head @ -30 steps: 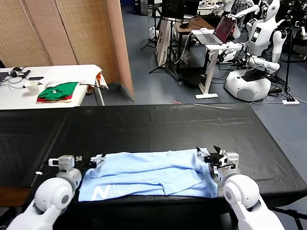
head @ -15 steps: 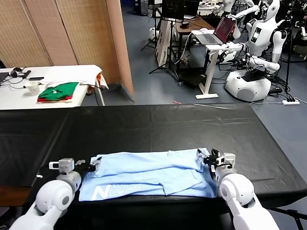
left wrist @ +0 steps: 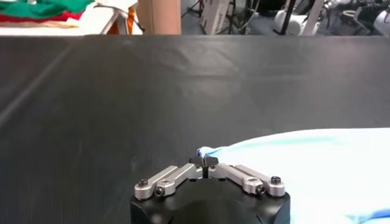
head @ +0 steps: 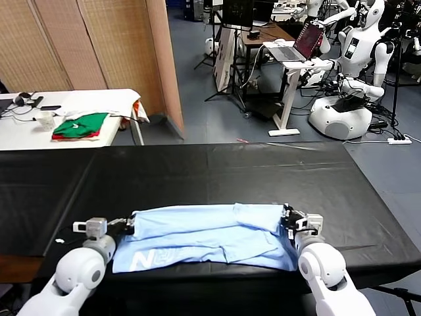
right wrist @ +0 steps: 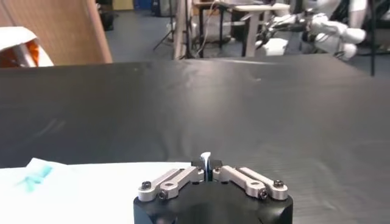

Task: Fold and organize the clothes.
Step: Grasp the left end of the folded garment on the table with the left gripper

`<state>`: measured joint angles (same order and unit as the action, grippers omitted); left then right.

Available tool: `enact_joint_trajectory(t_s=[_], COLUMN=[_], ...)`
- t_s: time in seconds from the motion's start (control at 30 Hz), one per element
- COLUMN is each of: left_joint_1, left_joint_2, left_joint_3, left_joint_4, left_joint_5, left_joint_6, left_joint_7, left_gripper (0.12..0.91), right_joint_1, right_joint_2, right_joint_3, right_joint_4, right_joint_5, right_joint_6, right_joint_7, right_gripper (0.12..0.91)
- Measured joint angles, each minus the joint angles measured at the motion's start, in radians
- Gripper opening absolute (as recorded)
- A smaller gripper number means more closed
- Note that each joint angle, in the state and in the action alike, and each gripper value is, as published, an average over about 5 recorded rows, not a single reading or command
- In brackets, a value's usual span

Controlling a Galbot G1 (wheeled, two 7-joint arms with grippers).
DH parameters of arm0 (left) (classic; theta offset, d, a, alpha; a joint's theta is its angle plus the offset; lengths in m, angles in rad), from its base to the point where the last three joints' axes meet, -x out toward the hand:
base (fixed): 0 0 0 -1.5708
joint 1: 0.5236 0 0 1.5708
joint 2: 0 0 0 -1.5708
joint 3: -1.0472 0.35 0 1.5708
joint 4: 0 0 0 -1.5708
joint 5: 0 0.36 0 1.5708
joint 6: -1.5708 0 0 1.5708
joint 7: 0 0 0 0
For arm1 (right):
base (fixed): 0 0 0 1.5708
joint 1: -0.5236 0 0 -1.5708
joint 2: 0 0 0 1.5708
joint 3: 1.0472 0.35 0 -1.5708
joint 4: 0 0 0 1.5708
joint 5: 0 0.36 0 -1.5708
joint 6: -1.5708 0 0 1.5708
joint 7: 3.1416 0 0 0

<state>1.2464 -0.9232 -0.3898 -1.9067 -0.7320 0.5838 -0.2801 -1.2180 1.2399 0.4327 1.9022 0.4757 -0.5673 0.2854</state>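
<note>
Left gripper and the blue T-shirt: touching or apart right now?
Touching. In the left wrist view the left gripper is shut with the pale blue T-shirt edge pinched between its fingertips; the head view agrees.

Robot body: glossy white rounded forearm shells; left gripper and right gripper each a black housing with silver linkage bars, dark screws and black fingertips.
</note>
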Motion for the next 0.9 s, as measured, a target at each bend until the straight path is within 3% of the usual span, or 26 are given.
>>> enact_joint_trajectory(t_s=[0.13,0.23,0.33,0.43,0.53,0.67,0.9], left_joint_1=[-0.036,-0.045,-0.039,-0.028,-0.013,0.019,0.123], left_joint_2=[0.007,0.008,0.01,0.017,0.027,0.032,-0.007], left_joint_3=[0.016,0.019,0.016,0.005,-0.012,-0.043,-0.119], left_joint_4=[0.016,0.018,0.012,-0.002,-0.023,-0.056,-0.113], left_joint_5=[0.002,0.007,0.012,0.009,0.0,-0.012,-0.012], left_joint_6=[-0.023,-0.043,-0.055,-0.055,-0.053,-0.053,-0.078], left_joint_7=[0.002,-0.003,-0.006,-0.013,-0.023,-0.037,-0.007], left_gripper=[0.149,0.169,0.294,0.48,0.669,0.867,0.906], right_joint_1=[0.003,0.001,-0.006,-0.019,-0.037,-0.066,-0.112], right_joint_2=[-0.009,-0.022,-0.036,-0.052,-0.068,-0.089,-0.112], right_joint_3=[0.006,0.013,0.02,0.03,0.047,0.081,0.131], right_joint_4=[0.001,0.01,0.026,0.048,0.077,0.122,0.189], right_joint_5=[-0.007,-0.012,-0.009,0.0,0.021,0.061,0.094], right_joint_6=[0.01,0.015,0.017,0.017,0.015,0.014,0.013], right_joint_7=[-0.049,-0.083,-0.095,-0.099,-0.1,-0.099,-0.101], right_gripper=[0.185,0.313,0.502,0.692,0.832,0.896,0.907])
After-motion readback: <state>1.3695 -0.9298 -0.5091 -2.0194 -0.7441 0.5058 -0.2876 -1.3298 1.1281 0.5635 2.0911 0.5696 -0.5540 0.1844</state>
